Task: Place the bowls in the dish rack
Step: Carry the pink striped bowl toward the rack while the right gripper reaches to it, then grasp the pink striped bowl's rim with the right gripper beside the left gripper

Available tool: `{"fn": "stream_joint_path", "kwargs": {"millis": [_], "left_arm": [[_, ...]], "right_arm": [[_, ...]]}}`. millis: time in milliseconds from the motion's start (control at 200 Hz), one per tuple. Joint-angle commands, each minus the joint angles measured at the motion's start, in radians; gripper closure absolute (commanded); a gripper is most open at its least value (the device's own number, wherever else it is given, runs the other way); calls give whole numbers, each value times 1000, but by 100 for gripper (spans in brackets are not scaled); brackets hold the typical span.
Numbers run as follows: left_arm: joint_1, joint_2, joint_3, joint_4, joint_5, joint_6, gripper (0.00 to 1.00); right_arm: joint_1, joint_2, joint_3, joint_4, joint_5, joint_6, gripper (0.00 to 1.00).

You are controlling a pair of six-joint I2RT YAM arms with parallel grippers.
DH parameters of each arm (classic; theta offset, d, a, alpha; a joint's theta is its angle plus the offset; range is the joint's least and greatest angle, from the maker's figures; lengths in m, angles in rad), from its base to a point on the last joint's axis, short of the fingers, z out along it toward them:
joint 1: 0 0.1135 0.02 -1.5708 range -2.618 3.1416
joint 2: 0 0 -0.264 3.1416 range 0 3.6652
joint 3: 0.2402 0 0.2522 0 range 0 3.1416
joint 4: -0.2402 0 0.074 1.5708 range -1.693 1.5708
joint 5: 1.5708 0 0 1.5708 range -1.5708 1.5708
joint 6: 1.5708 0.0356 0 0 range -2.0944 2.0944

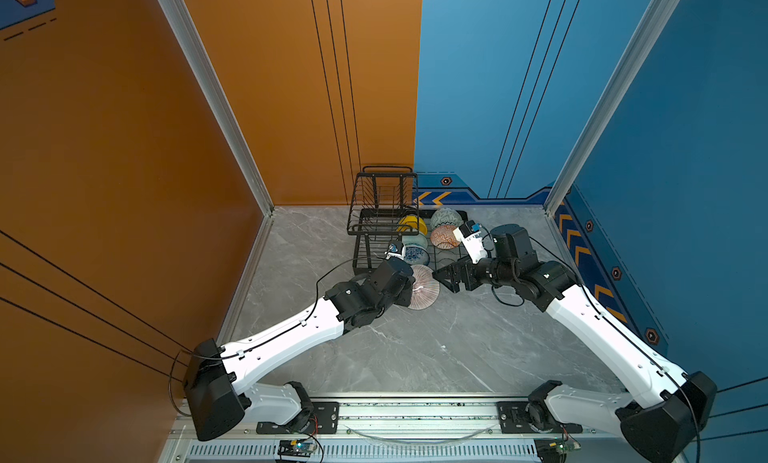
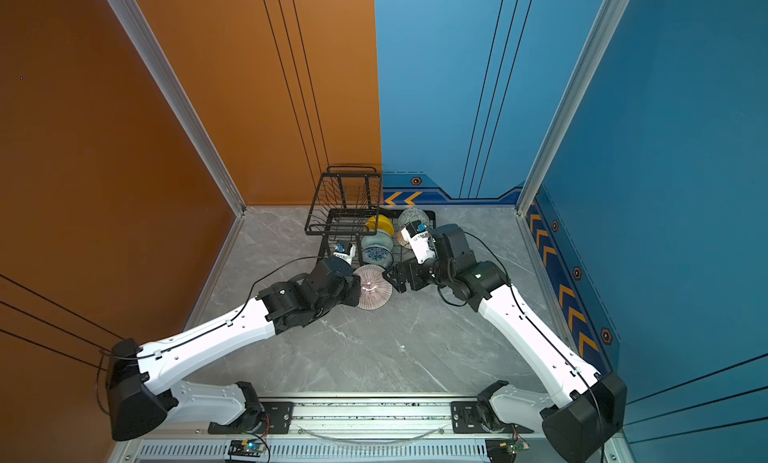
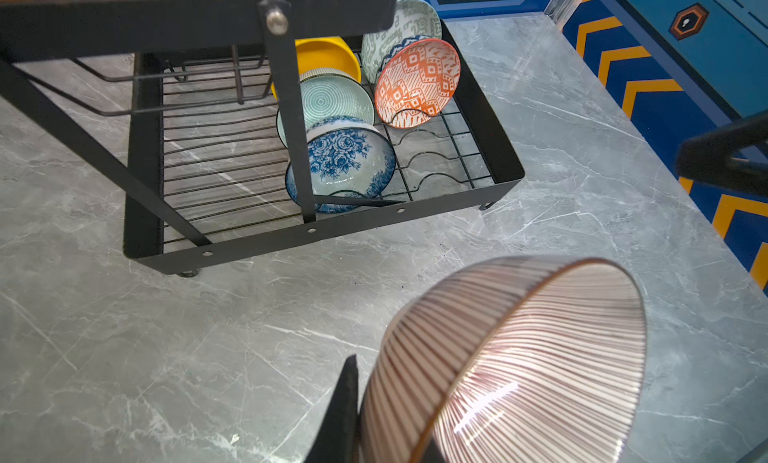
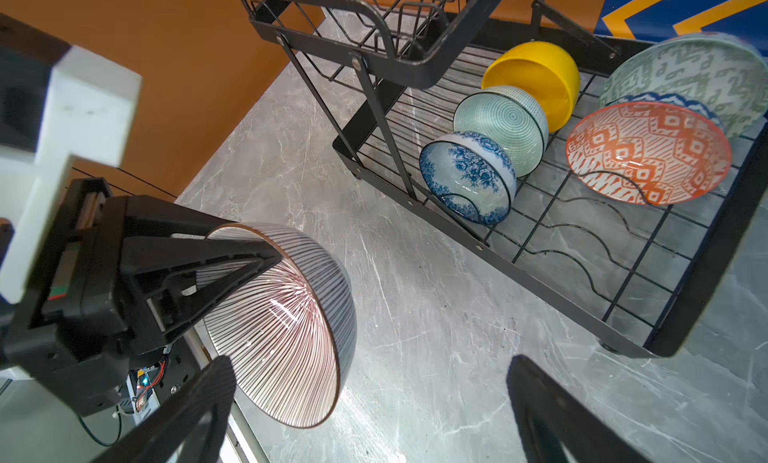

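My left gripper (image 4: pixel 266 255) pinches the rim of the pinkish striped bowl (image 3: pixel 519 357), one finger inside and one outside, jaws pressed nearly together on the wall. The bowl hangs on edge in front of the dish rack (image 3: pixel 257 243), apparently clear of the table (image 3: pixel 208 357), its opening turned toward my right gripper (image 1: pixel 445 279). That gripper hovers just beside the bowl with its jaws spread wide and holds nothing. Five bowls stand in the lower tray. The yellow bowl (image 3: pixel 328 56), the mint ringed bowl (image 3: pixel 336 99) and the blue floral bowl (image 3: pixel 349 166) fill one row. The grey-green bowl (image 3: pixel 399 29) and the orange bowl (image 3: pixel 417 83) stand in the row beside it. The free curved dividers (image 3: pixel 432 157) in front of the orange bowl are, in my judgement, the target. Procedure: lift the bowl above the front rail before moving forward. Approach from the open side, away from the raised basket tier and its struts. Match the tilt of the orange bowl so that the rim drops between two dividers. Lower until the wire carries the weight, then release. The rim grip is narrow and the glaze is smooth, so I avoid quick wrist turns. The right arm must take the bowl from the left first.
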Motion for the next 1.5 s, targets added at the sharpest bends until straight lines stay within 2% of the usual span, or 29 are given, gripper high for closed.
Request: {"fn": "stream_joint_path", "kwargs": {"millis": [0, 145, 391, 671, 801, 891, 961, 1207, 1492], "left_arm": [[11, -3, 35, 61, -27, 15, 100], [9, -5, 27, 101, 0, 35, 100], [-6, -21, 2, 174, 18, 57, 100], [-12, -27, -15, 211, 37, 60, 100], [-14, -29, -20, 216, 39, 57, 100], [-14, -29, -18, 217, 41, 58, 100], [-14, -29, -18, 220, 42, 60, 100], [-20, -12, -10, 231, 63, 65, 100], [-27, -4, -11, 234, 73, 68, 100]], "right_arm": [[17, 17, -12, -9, -3, 23, 0], [32, 39, -19, 18, -8, 42, 2], [54, 81, -12, 37, -8, 58, 10], [65, 113, -14, 71, 48, 91, 24], [65, 135, -9, 74, 73, 107, 42], [66, 142, -7, 75, 72, 115, 49], [70, 146, -7, 75, 73, 117, 58], [68, 142, -8, 75, 81, 114, 73], [67, 139, -17, 75, 86, 114, 100]]}}
